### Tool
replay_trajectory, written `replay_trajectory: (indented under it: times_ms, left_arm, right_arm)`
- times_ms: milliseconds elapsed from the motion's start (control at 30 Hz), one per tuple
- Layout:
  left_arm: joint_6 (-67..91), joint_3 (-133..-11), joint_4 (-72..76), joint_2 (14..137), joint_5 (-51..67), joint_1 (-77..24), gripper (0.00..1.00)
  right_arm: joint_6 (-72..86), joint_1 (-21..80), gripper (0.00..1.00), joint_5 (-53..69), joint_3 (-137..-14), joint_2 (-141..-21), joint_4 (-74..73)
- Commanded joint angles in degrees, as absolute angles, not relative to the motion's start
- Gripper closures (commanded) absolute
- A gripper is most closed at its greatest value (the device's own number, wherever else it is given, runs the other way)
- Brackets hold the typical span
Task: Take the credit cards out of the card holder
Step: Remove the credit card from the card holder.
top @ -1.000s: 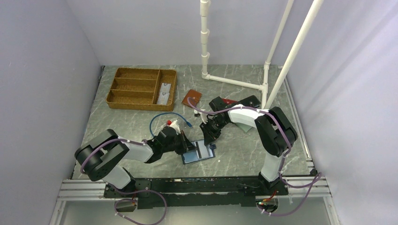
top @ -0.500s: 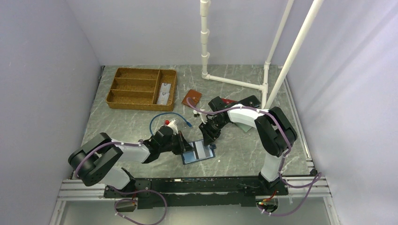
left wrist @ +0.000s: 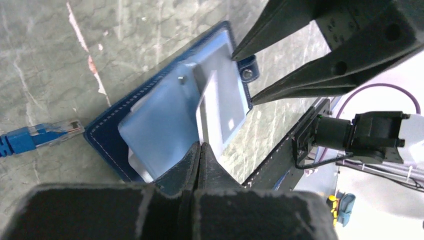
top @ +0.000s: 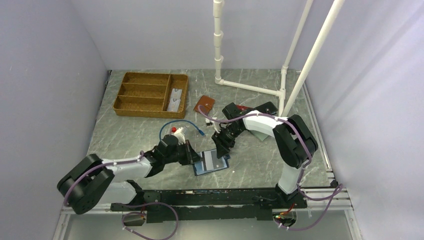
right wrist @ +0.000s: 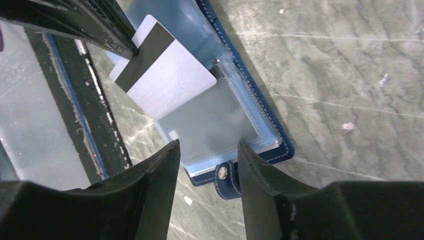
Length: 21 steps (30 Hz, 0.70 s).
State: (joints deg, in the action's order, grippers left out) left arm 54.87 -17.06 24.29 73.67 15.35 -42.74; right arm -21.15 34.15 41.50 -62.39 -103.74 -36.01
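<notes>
A pale card [right wrist: 165, 75] with a dark stripe is pinched at the middle of one edge by the left fingers [left wrist: 200, 150], which are closed tight on it. It is fully out of its pocket, held over the open wallet [right wrist: 281, 140], with its far end overlapping the wallet's glossy inner pocket. The wallet lies flat on the desk [right wrist: 340, 75]. The right fingers [top: 221, 149] are held moderately apart just above the wallet's snap tab [right wrist: 225, 175], and nothing is gripped by them.

For the step to go well, the card should be moved clear of the wallet, so that the wallet is not dragged or lifted with it. The wallet's tab edge could be pressed down by the right fingers if sliding begins. The hold on a mere edge looks slight, so a slow move is advised.

A second grey card seems to lie inside the wallet under the first, though it may be only the pocket's sheen. The wallet's side nearest the left arm is hidden behind the left fingers.
</notes>
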Motion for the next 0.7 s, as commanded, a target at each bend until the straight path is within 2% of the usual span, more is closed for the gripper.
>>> replay_trajectory:
  times_ms: [0,333,667]
  left_arm:
    - [47.81,-17.31,18.64,66.35,15.88,-42.56,1.0]
    - [39.61,-16.94,10.82,52.89,14.53,-42.6,1.0]
    - [37.88,-18.45,17.49,57.08,22.61,-42.62,1.0]
  right_arm:
    - [-25.08,33.79,0.49,47.02,-64.68,-99.66,-38.22]
    - [-31.47,33.73,0.44,54.71,-66.48,-98.22,-43.27]
    - [-34.64,32.57,0.39,57.29,-66.0,-96.02,-43.58]
